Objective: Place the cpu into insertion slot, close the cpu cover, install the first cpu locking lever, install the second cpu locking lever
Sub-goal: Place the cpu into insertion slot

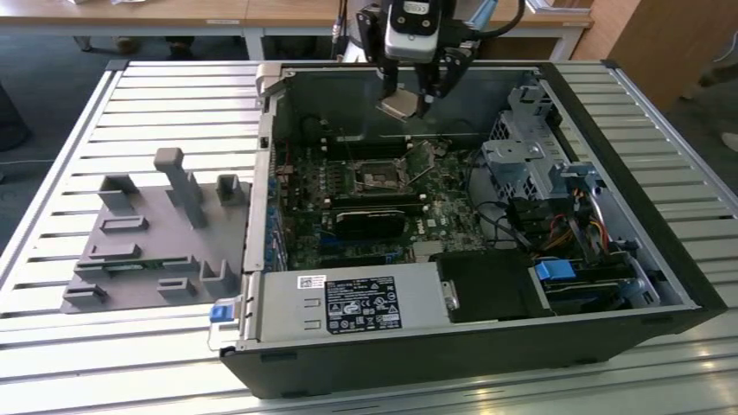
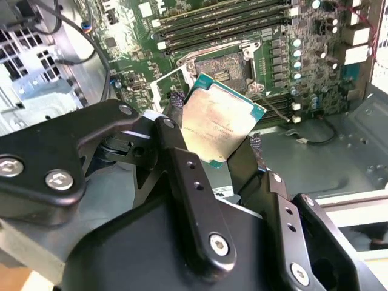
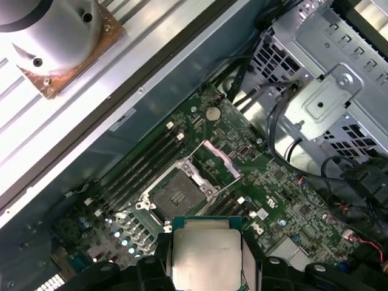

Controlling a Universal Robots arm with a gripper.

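a slatted pale metal desk (image 1: 150, 95) is carrying two items. an open black computer case (image 1: 461, 359) is lying on its side toward the exterior view's right, its open face turning upward and its lower wall resting on the slats. a flat grey fixture plate (image 1: 138, 259), bearing upright posts and small blocks, is sitting just beside the case, toward the exterior view's left. in the first wrist view, the slats (image 3: 182, 24) are running alongside the case's outer edge.

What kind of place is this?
Probably a robot lab or workshop: an open computer sits on a slatted metal table, a robot hand holds a cpu over it, and wooden desks stand behind.
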